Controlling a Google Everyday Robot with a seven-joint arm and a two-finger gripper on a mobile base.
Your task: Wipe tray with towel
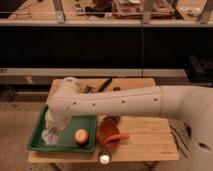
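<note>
1. Thick white arm (125, 102), reaching from the right edge across to the left, bent down at the elbow over the table's left end.
2. Wooden table (150, 135) under everything, slatted top, bare on its right half.
3. Green tray (67, 148) on the table's front-left corner, shallow, with a raised rim.
4. Reddish-brown dish (105, 129) just right of the tray, with an orange-red elongated piece (119, 137) across it.
5. Gripper (51, 131) raised above the tray's left part, pinched tight on the towel (49, 137).
6. Towel grey-blue and bunched, hanging above the tray floor near the left rim.
7. Round orange fruit (81, 135) in the tray's right part, apart from the towel.
8. Small round container (104, 158) at the table's front edge, below the dish.
9. Dark tool (105, 84) at the back edge.
</note>
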